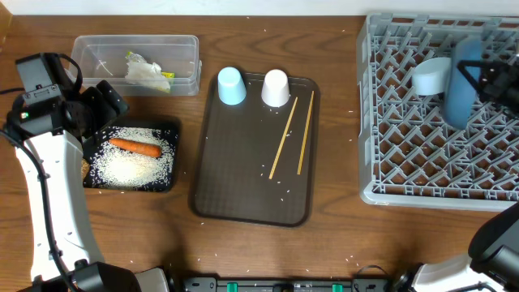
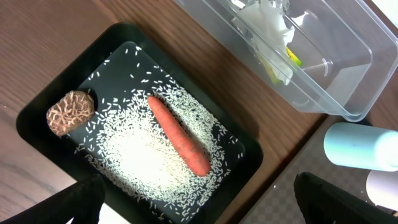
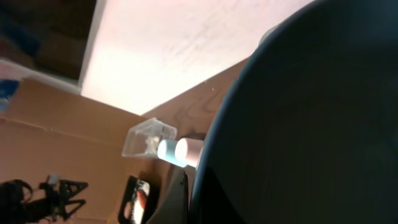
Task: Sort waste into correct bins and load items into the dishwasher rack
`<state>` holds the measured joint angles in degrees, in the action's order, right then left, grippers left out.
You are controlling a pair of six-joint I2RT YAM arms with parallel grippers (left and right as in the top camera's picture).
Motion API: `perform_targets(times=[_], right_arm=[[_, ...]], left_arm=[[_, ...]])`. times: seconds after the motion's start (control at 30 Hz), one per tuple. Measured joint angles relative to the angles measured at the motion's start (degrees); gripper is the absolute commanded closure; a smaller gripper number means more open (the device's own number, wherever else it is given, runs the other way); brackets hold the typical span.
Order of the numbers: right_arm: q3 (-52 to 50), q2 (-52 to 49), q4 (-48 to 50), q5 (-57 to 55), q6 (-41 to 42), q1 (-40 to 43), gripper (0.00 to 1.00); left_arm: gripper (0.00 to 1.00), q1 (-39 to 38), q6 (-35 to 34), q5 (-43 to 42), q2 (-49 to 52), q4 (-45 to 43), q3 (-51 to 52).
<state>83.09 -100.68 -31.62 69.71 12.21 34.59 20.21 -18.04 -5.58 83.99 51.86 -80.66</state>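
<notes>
My left gripper (image 1: 109, 109) hangs open over the shallow black tray (image 2: 43, 106), its fingertips (image 2: 81, 199) spread wide with nothing between them. In that tray lie an orange carrot (image 2: 180, 135), white rice grains (image 2: 140, 158) and a small brown food lump (image 2: 70, 112). The clear tub (image 1: 89, 50) holds a crumpled white tissue (image 2: 267, 22) and a yellow-green wrapper (image 2: 292, 59). Over the grey dishwasher rack (image 1: 422, 162), my right gripper (image 1: 477, 81) is shut on the dark-blue plate (image 1: 458, 93), which stands on edge beside the white bowl (image 1: 430, 75). The plate (image 3: 298, 124) fills the right half of the right wrist view.
A brown serving tray (image 1: 235, 178) in the middle carries a light-blue cup (image 1: 231, 85), a white cup (image 1: 276, 88) and a pair of wooden chopsticks (image 1: 284, 138). Loose rice grains are scattered on the tray and the wooden table.
</notes>
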Motion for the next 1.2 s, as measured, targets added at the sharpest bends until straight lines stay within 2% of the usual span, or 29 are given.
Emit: perform_targets(times=[0.53, 1.2], right_arm=[[-0.26, -0.20, -0.28, 6.43, 0.44, 0.92, 0.99], [-2.10, 0.04, 2.21, 3.21, 3.23, 4.44, 0.99]], left_arm=[[0.02, 0.00, 0.00, 0.00, 0.00, 0.00, 0.00], [0.02, 0.00, 0.00, 0.00, 0.00, 0.00, 0.00]])
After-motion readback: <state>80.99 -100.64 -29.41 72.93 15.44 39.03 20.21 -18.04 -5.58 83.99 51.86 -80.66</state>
